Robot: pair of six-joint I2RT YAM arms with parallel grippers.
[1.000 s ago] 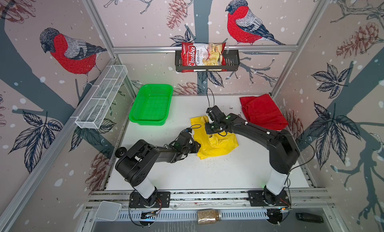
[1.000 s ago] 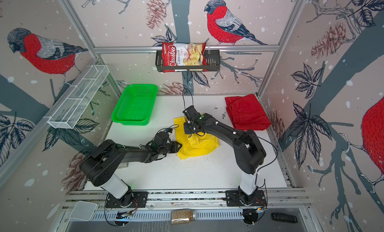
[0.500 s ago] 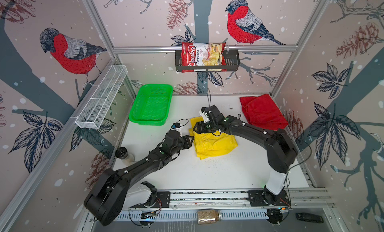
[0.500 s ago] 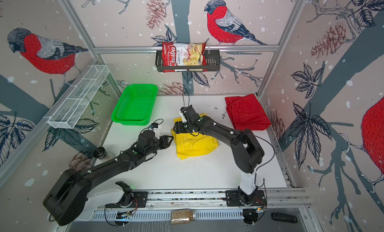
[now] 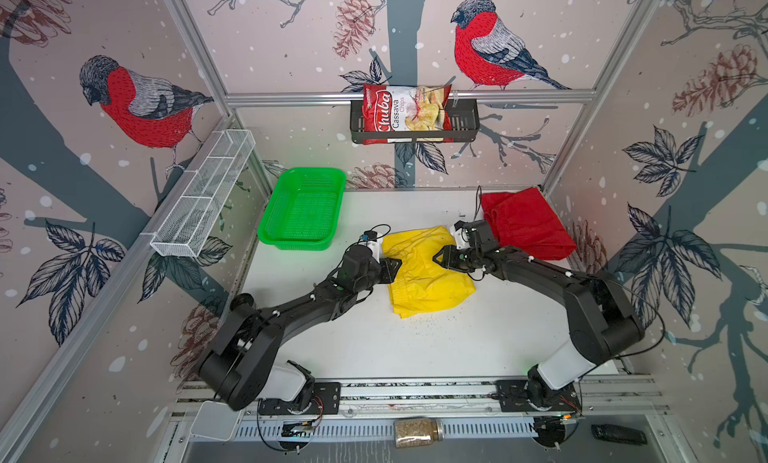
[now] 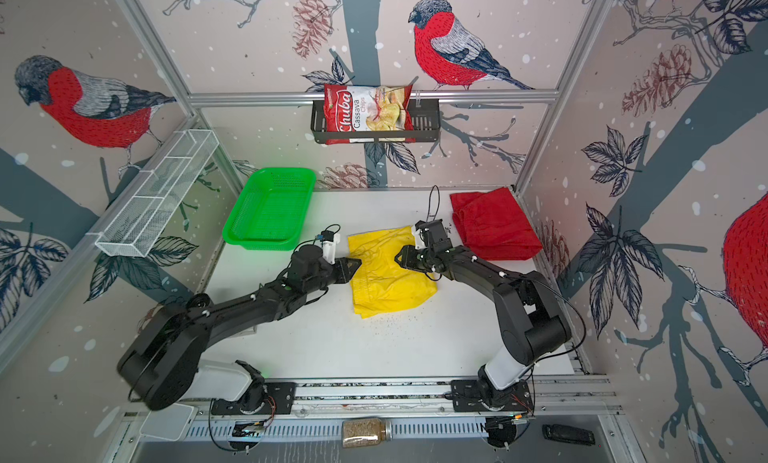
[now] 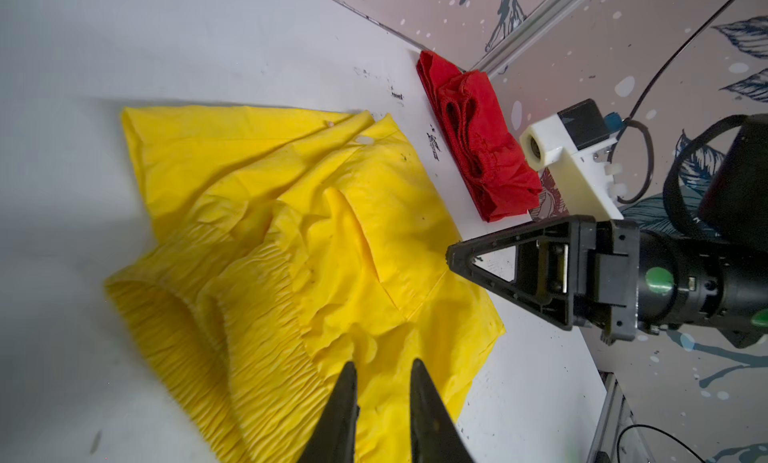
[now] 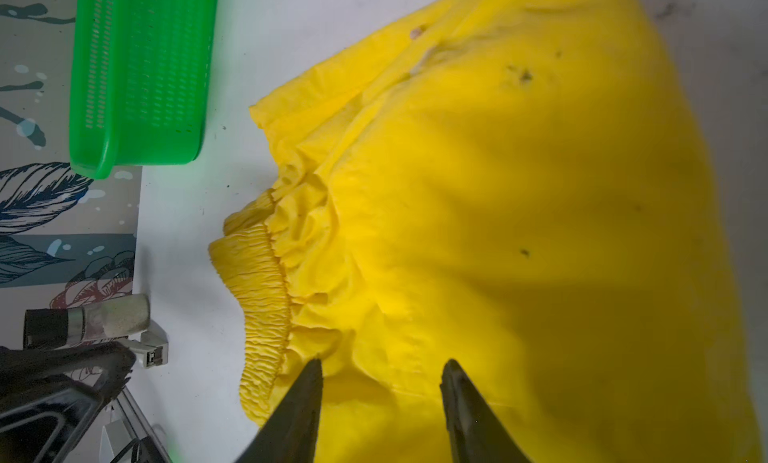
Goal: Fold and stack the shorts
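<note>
One yellow shorts (image 5: 424, 278), one red shorts (image 5: 523, 224), one basket (image 5: 301, 209)

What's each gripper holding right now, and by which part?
Right gripper: nothing, jaws open over the yellow shorts away from the waistband. Left gripper: nothing, jaws nearly closed above the shorts near the waistband.
</note>
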